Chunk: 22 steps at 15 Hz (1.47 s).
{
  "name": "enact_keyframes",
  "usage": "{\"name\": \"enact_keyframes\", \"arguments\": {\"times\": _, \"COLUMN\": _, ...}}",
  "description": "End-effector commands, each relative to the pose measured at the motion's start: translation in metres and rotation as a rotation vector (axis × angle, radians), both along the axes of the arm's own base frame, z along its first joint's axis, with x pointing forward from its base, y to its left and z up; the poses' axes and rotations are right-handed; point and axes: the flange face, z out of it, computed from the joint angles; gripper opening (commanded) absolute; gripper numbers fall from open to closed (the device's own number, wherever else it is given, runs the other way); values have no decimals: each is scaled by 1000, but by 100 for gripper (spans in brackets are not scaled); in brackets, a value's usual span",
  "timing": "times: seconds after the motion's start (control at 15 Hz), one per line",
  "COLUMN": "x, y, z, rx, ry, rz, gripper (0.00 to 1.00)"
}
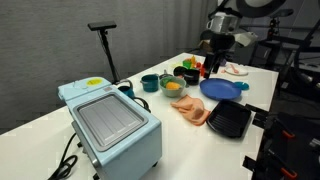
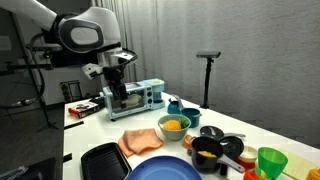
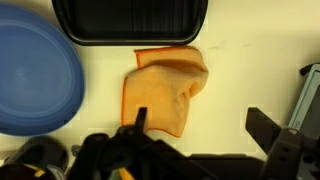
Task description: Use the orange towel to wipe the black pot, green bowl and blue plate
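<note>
Your end effector [image 3: 200, 125] hangs above the desk [image 3: 250, 70] with its fingers spread as wide as they go. Nothing is held between them.

In the wrist view the orange towel [image 3: 165, 90] lies directly below, crumpled and folded, flat on the desk. The blue plate [image 3: 35, 75] sits to its left, with a strip of bare desk between them. The black tray [image 3: 130, 20] lies along the towel's top edge, but whether the two touch cannot be confirmed.

In an exterior view the green bowl [image 1: 172, 87], yellow-orange inside, stands just beyond the towel, with a teal cup [image 1: 149, 82] just to its left. In an exterior view the black pot [image 2: 206, 150] stands right of the bowl, near a bright green cup [image 2: 270, 160].

A pale blue countertop oven [image 1: 110, 125] occupies the near left end of the desk. It carries a yellow label [image 1: 95, 82] on its top, too small to read. No other writing can be made out.
</note>
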Motion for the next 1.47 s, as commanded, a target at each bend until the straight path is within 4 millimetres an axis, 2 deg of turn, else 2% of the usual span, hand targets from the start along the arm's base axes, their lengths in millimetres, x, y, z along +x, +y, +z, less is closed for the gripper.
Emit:
{"name": "enact_keyframes", "arguments": {"times": 0.0, "x": 49, "y": 35, "z": -26, "rx": -47, "ry": 14, "rz": 27, "gripper": 100}}
{"name": "enact_keyframes", "arguments": {"times": 0.07, "x": 56, "y": 44, "z": -30, "rx": -45, "ry": 21, "rz": 46, "gripper": 100}}
{"name": "enact_keyframes", "arguments": {"times": 0.13, "x": 33, "y": 30, "z": -25, "rx": -35, "ry": 19, "rz": 32, "gripper": 100}}
{"name": "enact_keyframes", "arguments": {"times": 0.27, "x": 39, "y": 35, "z": -36, "rx": -35, "ry": 37, "rz": 38, "gripper": 100}}
{"name": "enact_keyframes", "arguments": {"times": 0.47, "x": 38, "y": 31, "z": -32, "rx": -36, "ry": 29, "rz": 31, "gripper": 100}}
{"name": "enact_keyframes", "arguments": {"times": 0.6, "x": 36, "y": 22, "z": -27, "rx": -50, "ry": 4, "rz": 2, "gripper": 100}}
{"name": "enact_keyframes", "arguments": {"times": 0.8, "x": 43, "y": 8, "z": -37, "rx": -122, "ry": -2, "rz": -8, "gripper": 100}}
{"name": "enact_keyframes", "arguments": {"times": 1.2, "x": 54, "y": 8, "z": -76, "rx": -157, "ry": 27, "rz": 17, "gripper": 100}}
{"name": "enact_keyframes", "arguments": {"times": 1.4, "x": 57, "y": 18, "z": -108, "rx": -141, "ry": 83, "rz": 41, "gripper": 100}}
